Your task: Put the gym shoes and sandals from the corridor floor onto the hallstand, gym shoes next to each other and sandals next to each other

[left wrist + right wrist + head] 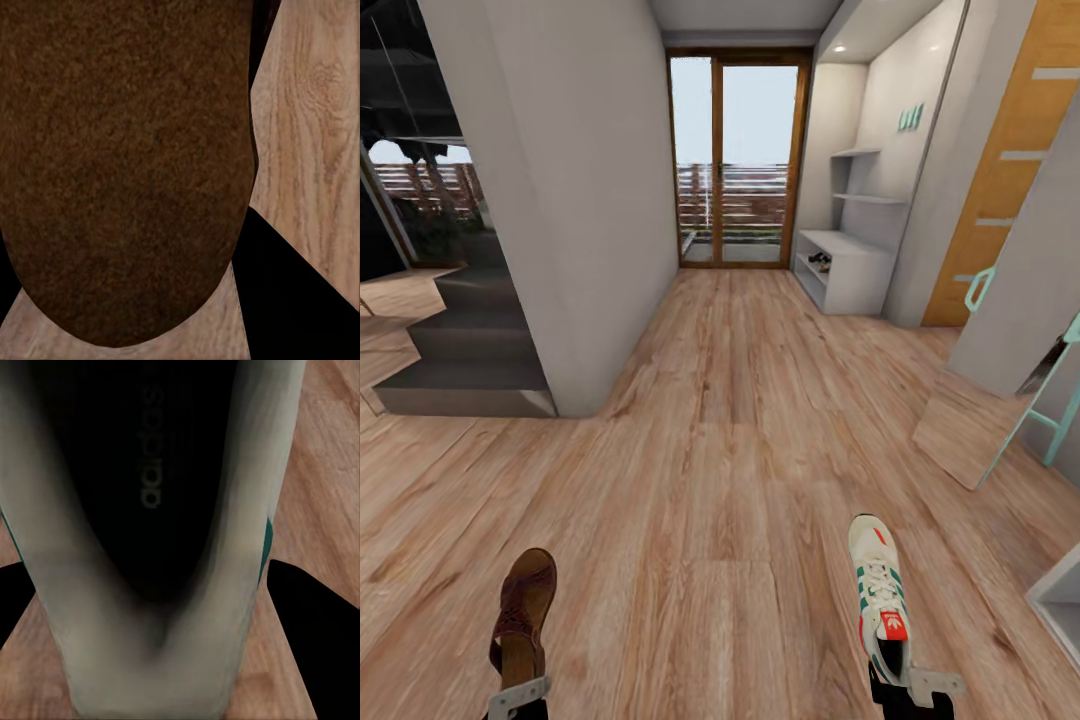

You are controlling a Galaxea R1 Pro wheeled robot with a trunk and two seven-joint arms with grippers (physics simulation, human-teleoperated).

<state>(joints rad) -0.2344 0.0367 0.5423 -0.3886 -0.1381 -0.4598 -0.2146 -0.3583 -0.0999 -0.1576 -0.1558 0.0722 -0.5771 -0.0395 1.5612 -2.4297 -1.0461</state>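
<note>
My left gripper [518, 692] is shut on the heel end of a brown sandal [523, 612], held above the wood-plank corridor floor [720, 450] with its toe pointing forward. The left wrist view shows the sandal's [127, 165] dark brown surface close up. My right gripper [908, 686] is shut on the heel of a cream-white gym shoe [879, 590] with green stripes and a red tongue tab. In the right wrist view the gym shoe's [150, 607] heel and dark opening loom close. The hallstand [855, 265], with mint letters above, stands far ahead on the right. Small dark items [820, 262] lie on its low shelf.
A grey wall block [570, 200] and dark steps [470, 350] stand on the left. A glass door [735, 160] closes the corridor's end. On the right are an orange door [1000, 170], a leaning panel [960, 430], a mint frame [1050, 410] and a white unit's corner [1060, 600].
</note>
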